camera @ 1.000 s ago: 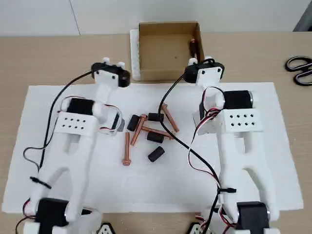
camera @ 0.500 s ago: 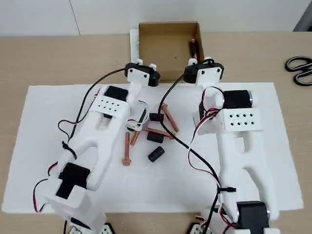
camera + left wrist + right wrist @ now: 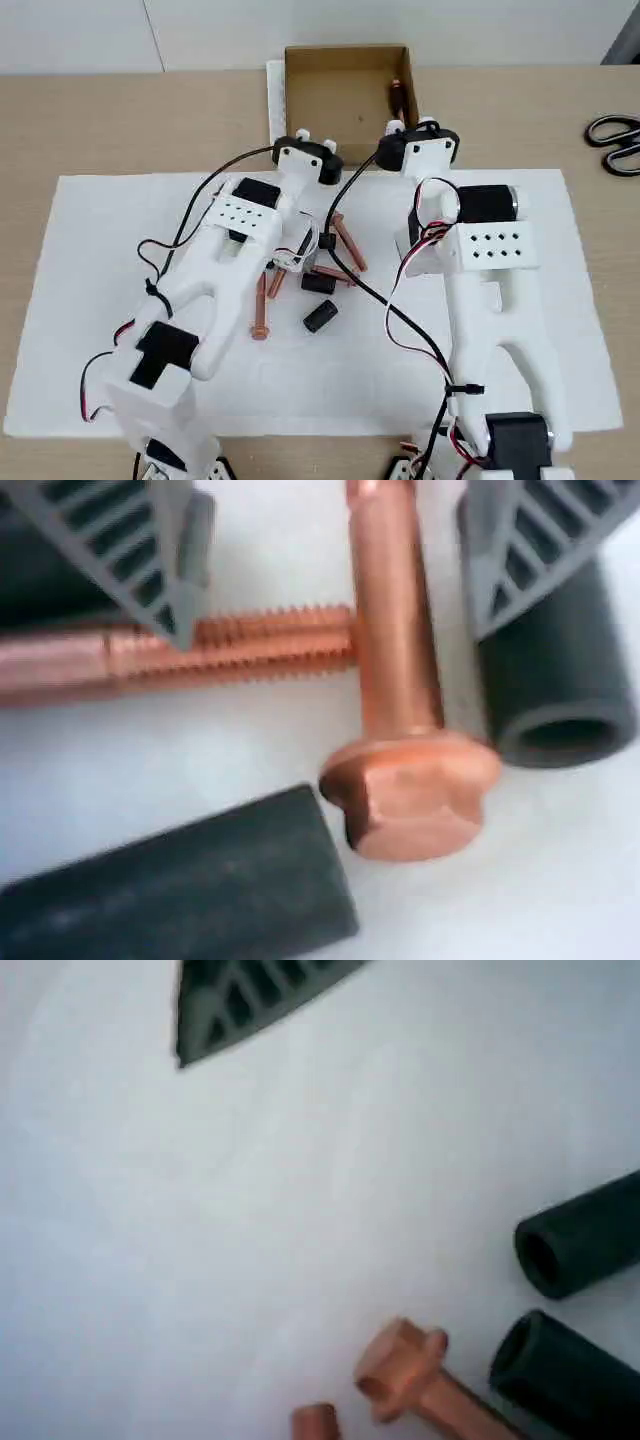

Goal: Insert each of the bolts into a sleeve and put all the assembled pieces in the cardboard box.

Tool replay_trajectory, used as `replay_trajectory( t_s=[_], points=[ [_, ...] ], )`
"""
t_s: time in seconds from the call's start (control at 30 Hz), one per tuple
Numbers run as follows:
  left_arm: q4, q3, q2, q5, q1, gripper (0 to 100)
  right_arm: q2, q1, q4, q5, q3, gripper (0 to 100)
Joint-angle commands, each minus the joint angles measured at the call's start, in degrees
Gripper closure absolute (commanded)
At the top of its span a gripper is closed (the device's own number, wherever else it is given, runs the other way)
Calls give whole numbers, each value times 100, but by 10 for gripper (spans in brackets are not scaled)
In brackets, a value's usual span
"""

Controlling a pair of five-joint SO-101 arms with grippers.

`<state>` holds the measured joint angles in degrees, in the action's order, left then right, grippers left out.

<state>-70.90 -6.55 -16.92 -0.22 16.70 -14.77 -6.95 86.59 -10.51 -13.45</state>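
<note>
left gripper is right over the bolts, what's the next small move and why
Likely close the left gripper on the bolt whose shank lies between its open fingers. A second bolt lies by one finger and a sleeve by the other, so close gently.

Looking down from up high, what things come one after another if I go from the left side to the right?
lone copper bolt → loose black sleeve → right arm → scissors

We see a glossy, smooth copper-coloured metal bolt (image 3: 400,700). The black tubular sleeve (image 3: 170,890) looks matt and faintly grainy to us.
</note>
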Motion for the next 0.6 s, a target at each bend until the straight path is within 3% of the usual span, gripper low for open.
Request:
replay_trajectory(
  t_s=[0.0, 0.33, 0.57],
  points=[
    [193, 171, -105, 26, -35, 830, -13, -13, -92, 0, 299, 778],
    [343, 171, -387, 44, -44, 835, -13, -48, -119, 0, 114, 777],
    [308, 171, -431, 53, -158, 920, -13, -163, -180, 0, 18, 778]
  ],
)
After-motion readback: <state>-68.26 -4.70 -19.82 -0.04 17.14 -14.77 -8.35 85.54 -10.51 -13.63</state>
